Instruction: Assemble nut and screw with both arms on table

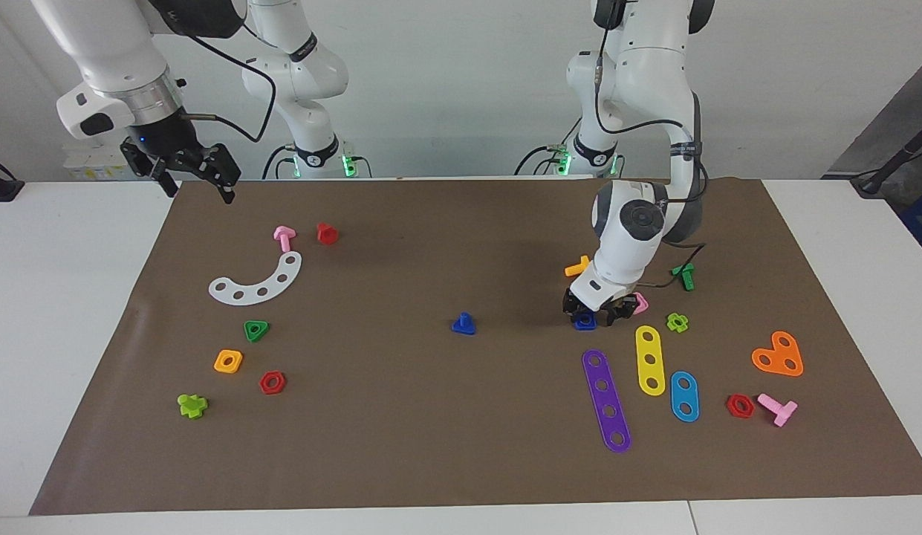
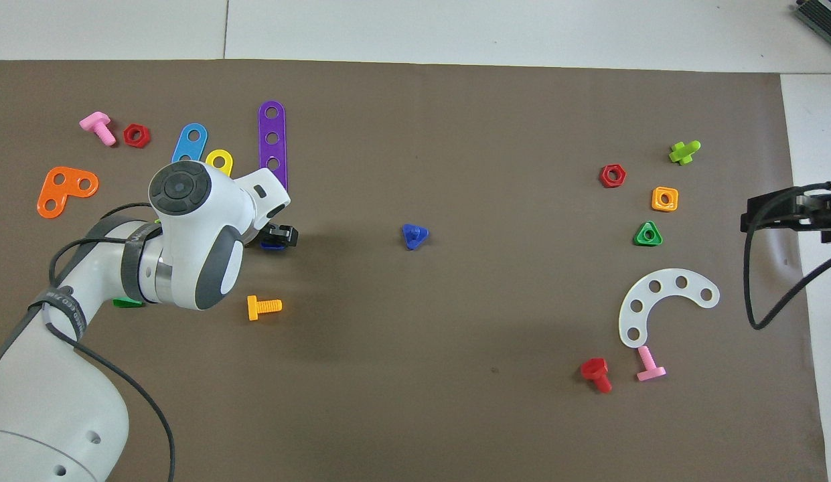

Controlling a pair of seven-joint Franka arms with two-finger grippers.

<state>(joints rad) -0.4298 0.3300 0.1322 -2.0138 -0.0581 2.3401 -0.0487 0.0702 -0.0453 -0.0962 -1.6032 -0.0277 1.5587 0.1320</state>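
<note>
From above, the left arm's wrist covers nearly all of the blue nut (image 2: 273, 245); only a sliver shows by the black fingers (image 2: 283, 235). Facing, the left gripper (image 1: 596, 318) straddles it, still open too wide to be gripping it. The green screw (image 2: 126, 302) peeks out under the forearm. The right gripper (image 2: 790, 213) runs off the overhead view's edge.
</note>
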